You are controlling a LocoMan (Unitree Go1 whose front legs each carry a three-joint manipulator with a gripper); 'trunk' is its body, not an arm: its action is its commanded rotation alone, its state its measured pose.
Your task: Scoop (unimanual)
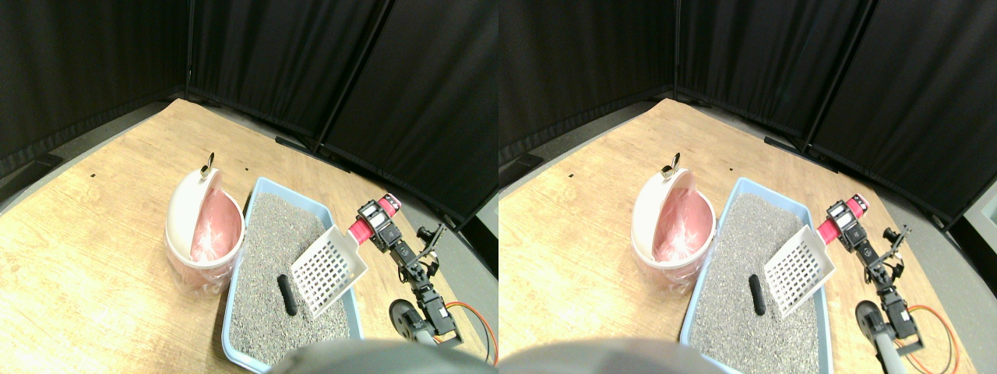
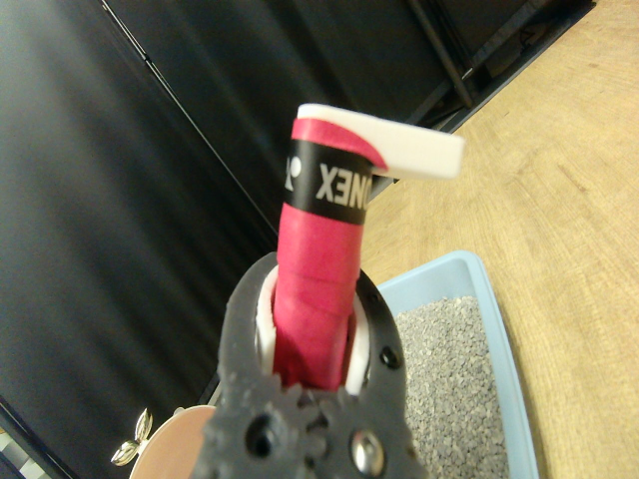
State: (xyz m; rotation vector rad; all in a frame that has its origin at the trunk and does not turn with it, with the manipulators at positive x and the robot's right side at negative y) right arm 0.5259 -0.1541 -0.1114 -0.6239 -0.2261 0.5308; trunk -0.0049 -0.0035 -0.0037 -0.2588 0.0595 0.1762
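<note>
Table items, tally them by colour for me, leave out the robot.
White: 2, scoop and bin
Blue: 1, tray
Black: 1, lump on the litter
Total: 4

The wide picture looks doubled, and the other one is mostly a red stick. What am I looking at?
The wide picture is two eyes of one camera on a four-legged robot, looking down at a wooden floor. The thin dark arm at lower right ends in its end effector, whose jaws clamp the red wrapped handle of a white slotted scoop. The scoop hangs over a blue tray of grey litter, beside a small dark lump lying on the litter. Left of the tray stands a white bin with a pink liner. The other picture comes from a camera on the arm, behind that handle.
</note>
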